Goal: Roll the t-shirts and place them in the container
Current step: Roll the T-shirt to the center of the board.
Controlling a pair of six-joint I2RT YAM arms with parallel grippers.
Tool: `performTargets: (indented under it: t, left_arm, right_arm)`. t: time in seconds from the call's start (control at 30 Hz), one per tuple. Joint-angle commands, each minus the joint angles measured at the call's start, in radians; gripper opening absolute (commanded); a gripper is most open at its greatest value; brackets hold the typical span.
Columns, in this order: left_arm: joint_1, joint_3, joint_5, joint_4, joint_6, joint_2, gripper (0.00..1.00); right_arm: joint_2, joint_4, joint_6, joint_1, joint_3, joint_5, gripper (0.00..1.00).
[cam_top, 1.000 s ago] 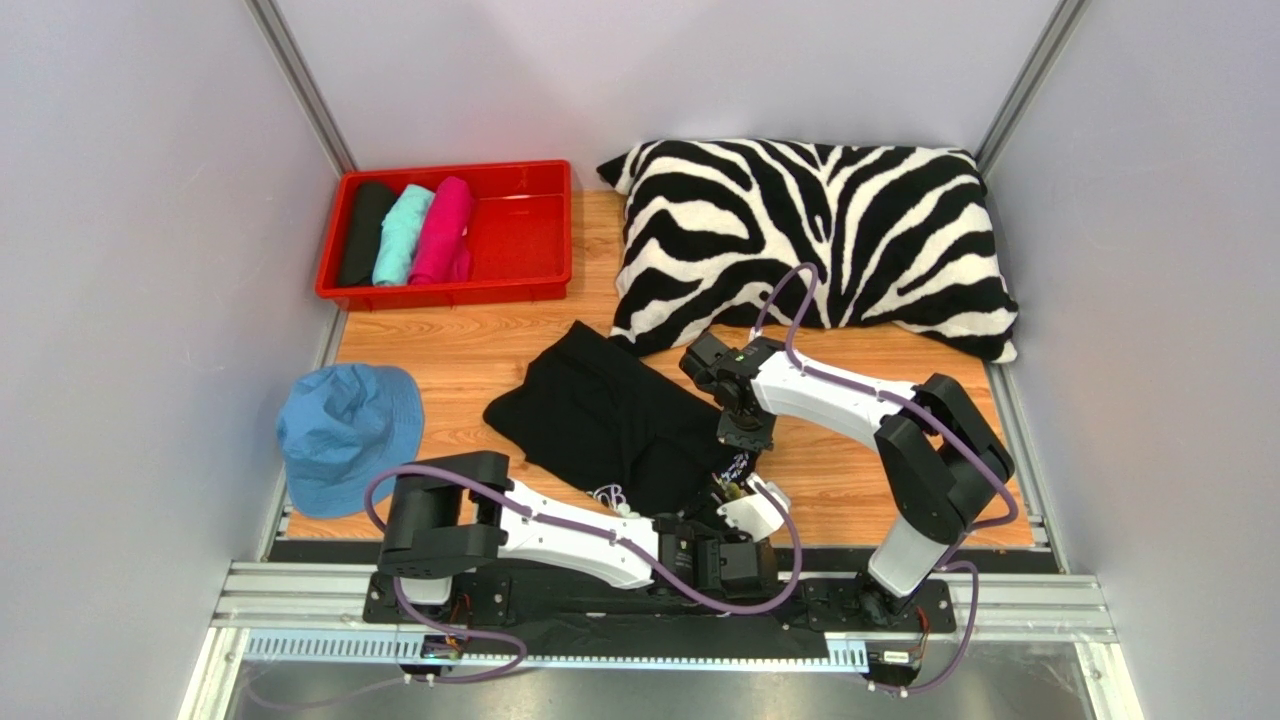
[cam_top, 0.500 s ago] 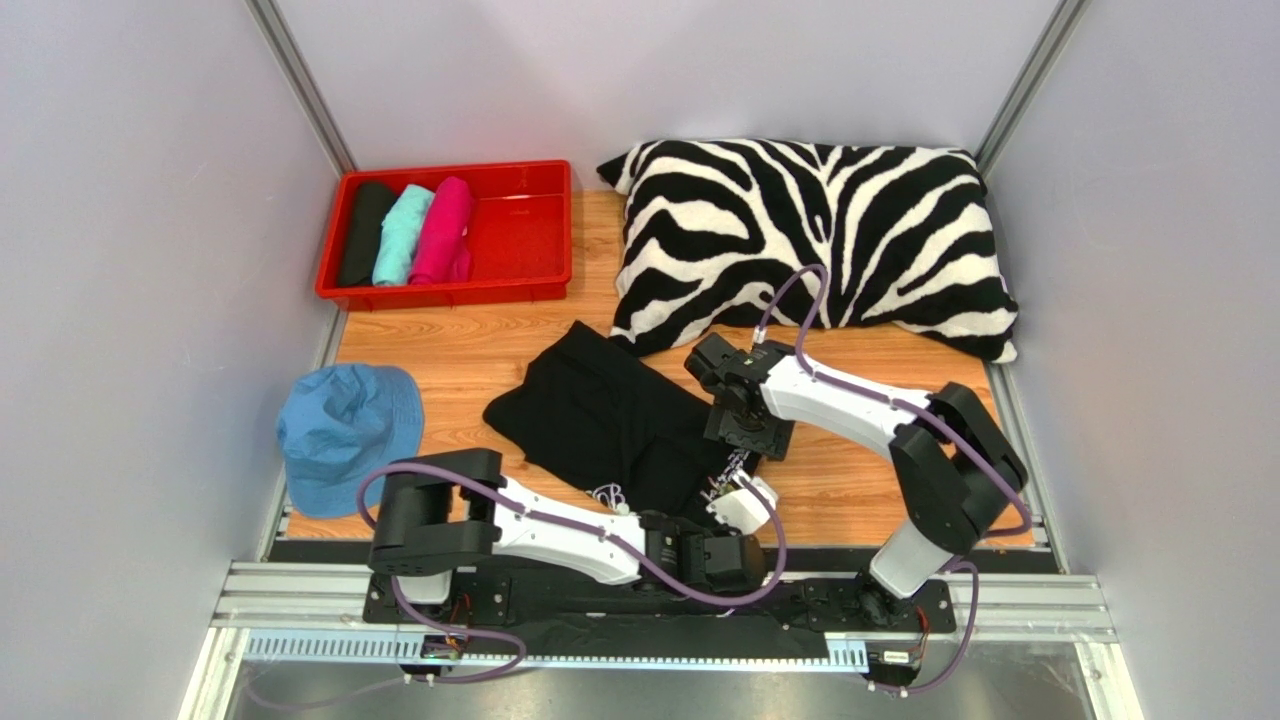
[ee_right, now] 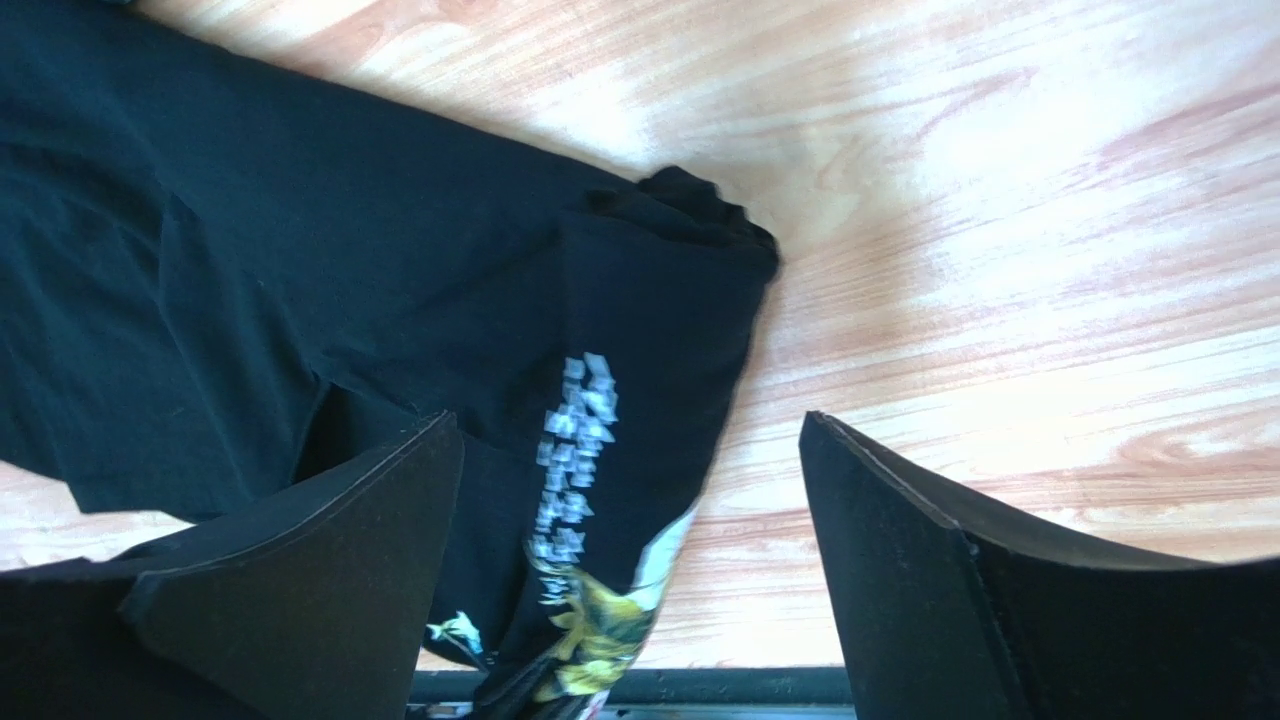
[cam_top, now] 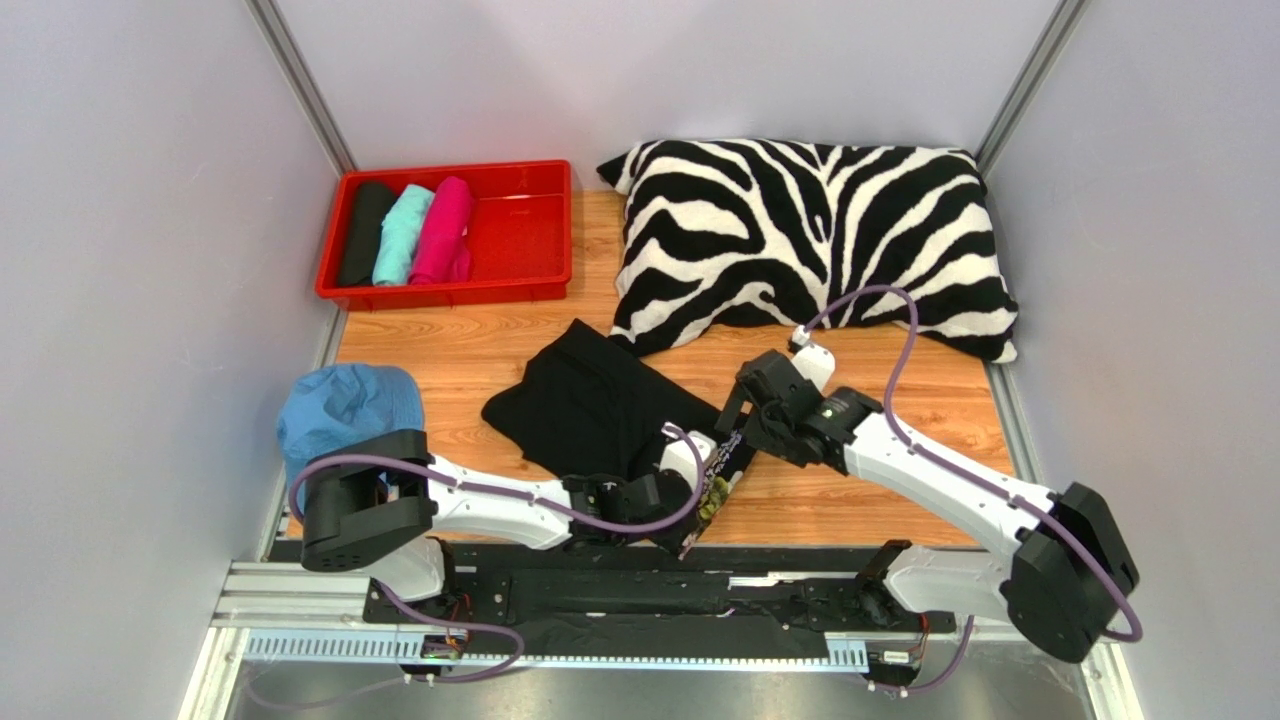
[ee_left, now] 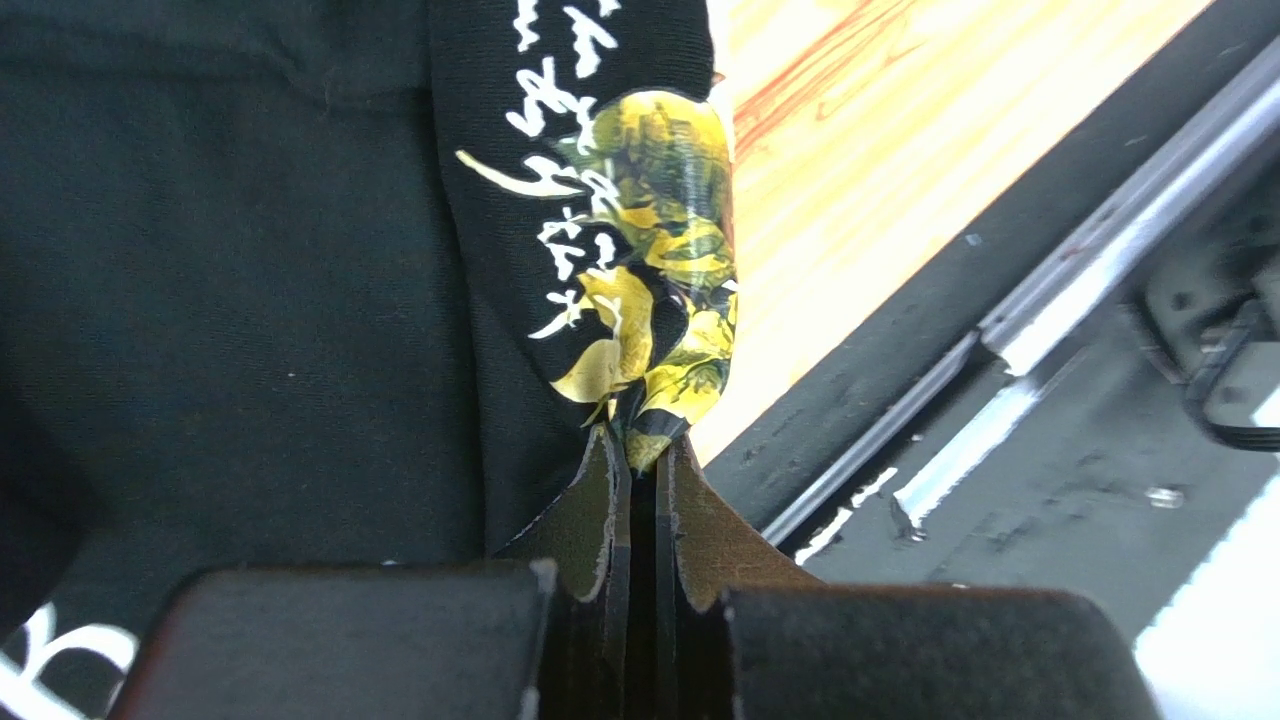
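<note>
Left hand: closed, its two fingers pinching the printed edge of the big black t-shirt; it sits low by the tabletop's near edge, around the middle.
Grip spot: the cloth runs into the fingers right where the yellow and white print ends.
Right hand: open wide, fingers spread either side of a folded corner of the shirt, gripping nothing; whether it touches the cloth cannot be told.
Right hand's place: just to the right of the left hand, a little farther from the near edge.
Big black t-shirt: lies crumpled and partly folded on the tabletop, from the middle down toward the near edge, with the printed strip on its right side.
Black roll, teal roll, pink roll: three rolled t-shirts side by side in the left part of the red tray.
Red tray: far left corner of the tabletop.
Pillow: zebra-striped, at the far right corner, close to the big shirt's far end.
Blue hat: at the left edge, toward the near corner.
</note>
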Motion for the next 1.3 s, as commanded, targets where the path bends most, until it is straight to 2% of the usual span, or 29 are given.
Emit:
performTargets:
  t: [0.0,0.2,0.4,0.53,0.63,0.67,0.73,0.77,0.8,0.83,0.87,0.9,0.97,1.03,1.17,1.27]
  left_arm:
    - [0.059,-0.103,0.199,0.186,-0.112,-0.035,0.01]
    - [0.099,-0.16,0.283,0.26,-0.181,-0.051,0.01]
    - [0.116,-0.168,0.325,0.262,-0.192,-0.055,0.01]
    - [0.116,-0.171,0.332,0.268,-0.19,-0.054,0.01]
    - [0.118,-0.176,0.337,0.276,-0.189,-0.06,0.01]
    - [0.118,-0.176,0.337,0.276,-0.187,-0.063,0.01]
    - [0.118,-0.173,0.34,0.276,-0.177,-0.068,0.02]
    - [0.118,-0.165,0.341,0.265,-0.17,-0.068,0.02]
    - [0.118,-0.162,0.343,0.26,-0.158,-0.075,0.04]
    - [0.118,-0.159,0.346,0.26,-0.149,-0.081,0.15]
    - [0.118,-0.157,0.345,0.256,-0.141,-0.087,0.2]
    - [0.118,-0.153,0.34,0.247,-0.128,-0.103,0.26]
    - [0.113,-0.145,0.314,0.216,-0.106,-0.126,0.48]
    - [0.098,-0.13,0.261,0.173,-0.069,-0.161,0.61]
    - [0.03,-0.019,0.115,-0.009,0.004,-0.187,0.65]
    - [-0.011,0.083,-0.003,-0.144,0.038,-0.134,0.67]
  right_arm:
    - [-0.088,0.198,0.027,-0.002,-0.13,-0.023,0.85]
    - [-0.092,0.321,0.052,0.0,-0.21,-0.018,0.82]
    - [0.03,0.339,0.055,0.0,-0.176,-0.021,0.79]
    - [0.115,0.312,0.064,0.0,-0.124,0.005,0.72]
    - [0.164,0.217,0.077,0.0,-0.072,0.02,0.56]
    - [0.17,0.2,0.08,0.0,-0.064,0.025,0.46]
    - [0.188,0.136,0.084,0.0,-0.032,0.04,0.31]
    - [0.194,0.11,0.089,0.0,-0.017,0.046,0.15]
    - [0.211,0.084,0.092,0.0,0.006,0.052,0.1]
    - [0.217,0.041,0.093,0.0,0.019,0.063,0.03]
    - [0.227,0.021,0.096,0.0,0.029,0.066,0.0]
    - [0.233,0.004,0.098,0.0,0.038,0.069,0.0]
    - [0.251,-0.029,0.098,0.0,0.057,0.069,0.0]
    - [0.277,-0.064,0.095,0.0,0.084,0.066,0.0]
    - [0.345,-0.151,0.097,0.0,0.155,0.069,0.0]
    - [0.4,-0.208,0.089,0.0,0.212,0.065,0.0]
